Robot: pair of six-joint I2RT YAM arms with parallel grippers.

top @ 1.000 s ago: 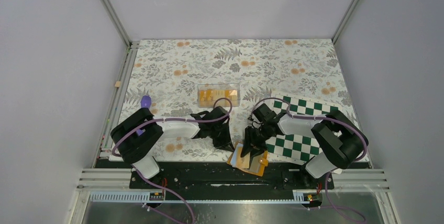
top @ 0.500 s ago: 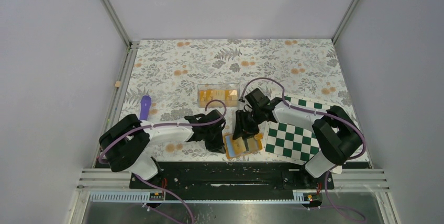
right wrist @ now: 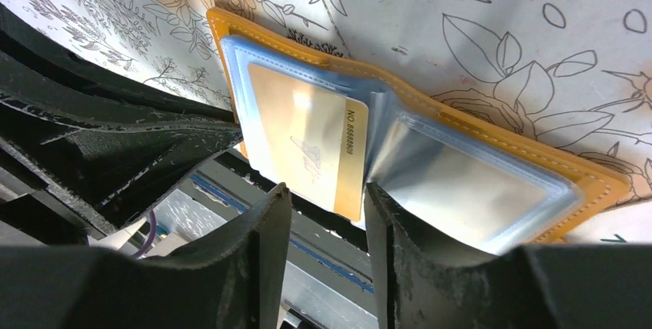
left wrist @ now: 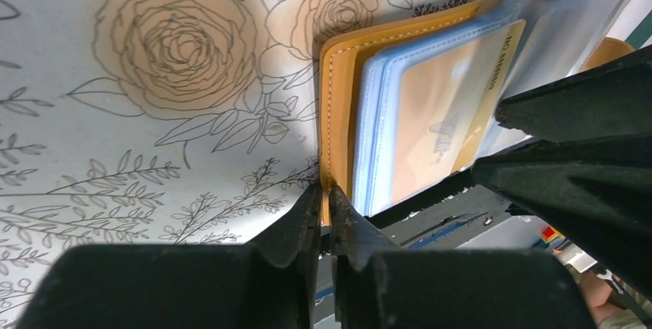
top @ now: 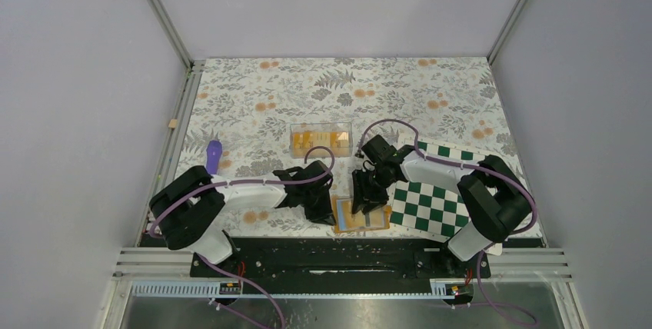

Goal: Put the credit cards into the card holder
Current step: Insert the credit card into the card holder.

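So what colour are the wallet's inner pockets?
Light blue pockets inside the orange wallet; clearest in the right wrist view.

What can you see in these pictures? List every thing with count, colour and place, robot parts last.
floral table cover: one, white-grey, under everything
clear plastic box: one, orange pieces inside, centre
purple object: one, left side
green-and-white chequered board: one, right side
orange folding wallet: one, light-blue pockets, open, near edge
orange-yellow card: one seen, in wallet pocket
left gripper: black, pinching wallet's edge
right gripper: black, open over card
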